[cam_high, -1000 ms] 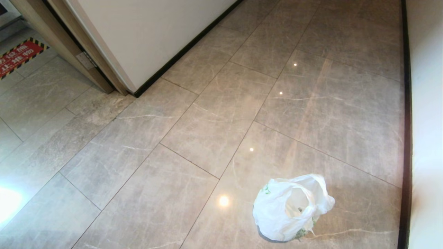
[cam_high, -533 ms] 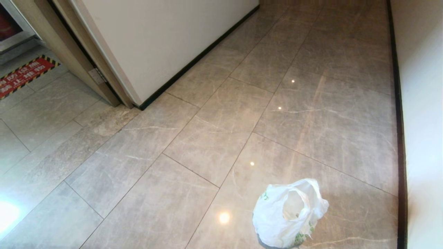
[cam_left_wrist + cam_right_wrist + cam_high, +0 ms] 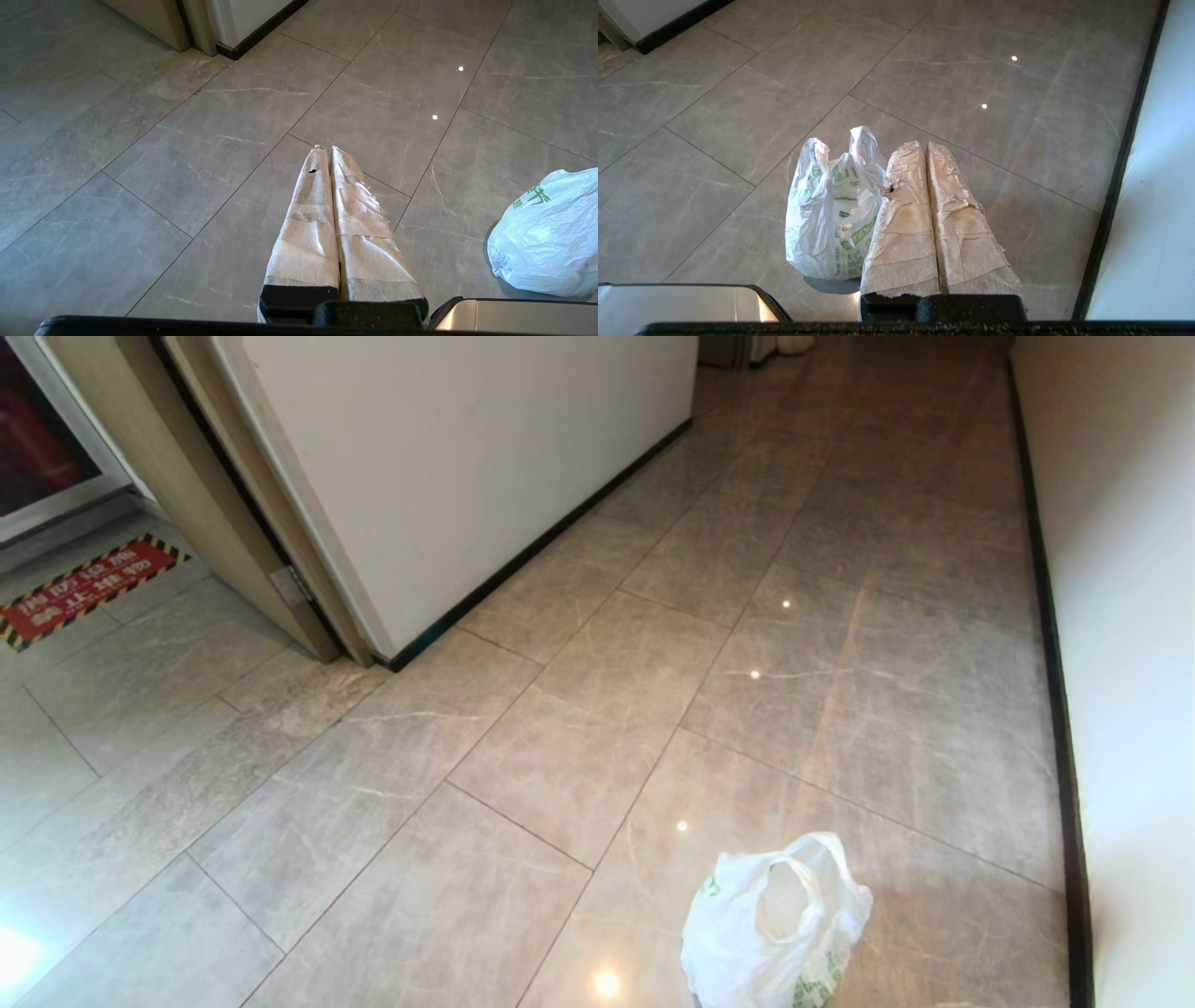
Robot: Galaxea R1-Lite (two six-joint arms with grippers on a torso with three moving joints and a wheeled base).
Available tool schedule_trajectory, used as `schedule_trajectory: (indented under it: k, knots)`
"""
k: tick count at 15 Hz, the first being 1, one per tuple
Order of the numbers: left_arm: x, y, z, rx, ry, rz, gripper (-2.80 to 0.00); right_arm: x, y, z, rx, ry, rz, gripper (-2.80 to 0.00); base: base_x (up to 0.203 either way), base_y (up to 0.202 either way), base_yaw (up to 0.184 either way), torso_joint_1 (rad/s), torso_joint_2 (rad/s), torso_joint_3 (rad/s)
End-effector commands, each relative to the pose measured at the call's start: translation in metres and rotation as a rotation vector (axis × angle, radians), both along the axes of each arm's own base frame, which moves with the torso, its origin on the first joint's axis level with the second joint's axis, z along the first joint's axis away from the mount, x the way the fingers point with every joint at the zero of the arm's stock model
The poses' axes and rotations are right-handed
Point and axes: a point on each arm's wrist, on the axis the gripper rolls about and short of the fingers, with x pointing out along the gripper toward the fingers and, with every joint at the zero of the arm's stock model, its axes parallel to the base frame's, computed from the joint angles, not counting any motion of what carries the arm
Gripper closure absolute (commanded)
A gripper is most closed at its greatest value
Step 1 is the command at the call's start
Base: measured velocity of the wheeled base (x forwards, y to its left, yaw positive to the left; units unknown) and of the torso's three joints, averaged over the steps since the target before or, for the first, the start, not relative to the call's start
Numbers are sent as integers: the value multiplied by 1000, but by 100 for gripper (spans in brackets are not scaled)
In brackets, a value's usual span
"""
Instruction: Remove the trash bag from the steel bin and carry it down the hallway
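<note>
The bag (image 3: 775, 924) sits on the hallway floor (image 3: 560, 728), out of any bin and held by neither arm; both the left gripper (image 3: 331, 151) and right gripper (image 3: 924, 147) are closed, empty, so carrying seems finished

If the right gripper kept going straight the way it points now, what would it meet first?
Probably bare floor. The right gripper, shut and empty, points forward and down at the tiles; the trash bag sits just beside its line, though depth is hard to judge.
</note>
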Motion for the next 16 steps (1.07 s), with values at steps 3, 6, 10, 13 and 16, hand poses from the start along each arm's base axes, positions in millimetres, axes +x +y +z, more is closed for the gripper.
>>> schedule_trajectory:
  k: [3,6,10,13,16]
  knots:
    - [0,0,0,0,0,0,0,0,0,0,1,1,0,0,0,0,0,2,0,204]
    - [0,0,0,0,0,0,0,0,0,0,1,-1,0,0,0,0,0,2,-3,206]
    - [0,0,0,0,0,0,0,0,0,0,3,-1,0,0,0,0,0,3,4,199]
    - [0,0,0,0,0,0,0,0,0,0,0,1,1,0,0,0,0,6,-1,200]
    - [0,0,0,0,0,0,0,0,0,0,1,1,0,0,0,0,0,2,7,201]
